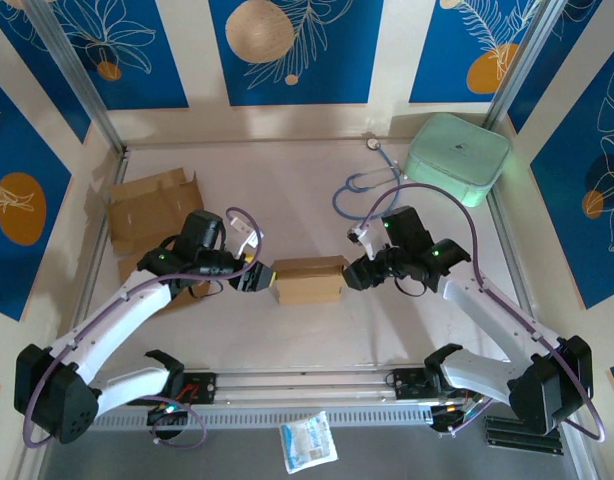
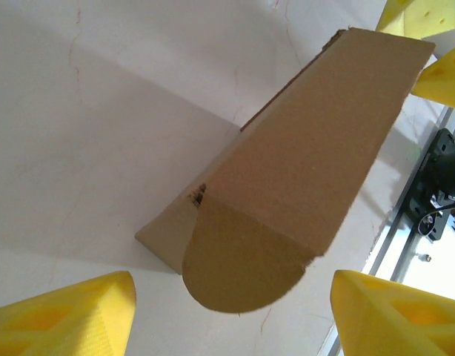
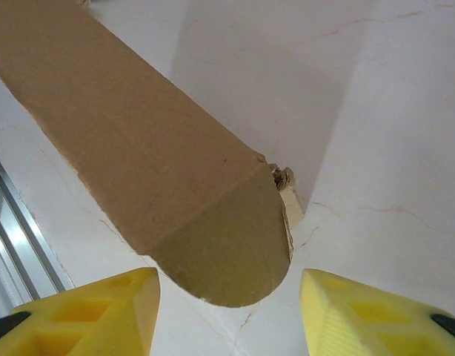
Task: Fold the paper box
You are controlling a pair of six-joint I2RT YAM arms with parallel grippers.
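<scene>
Flanking the paper box on the pale table (blue-panelled walls), left fingers and right fingers gape.

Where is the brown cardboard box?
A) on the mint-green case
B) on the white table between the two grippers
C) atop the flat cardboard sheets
B: the brown cardboard box rests on the white table, left gripper at one end, right gripper at the other.

Bare table behind box; flat cardboard blocks left; stethoscope, green case right.
</scene>
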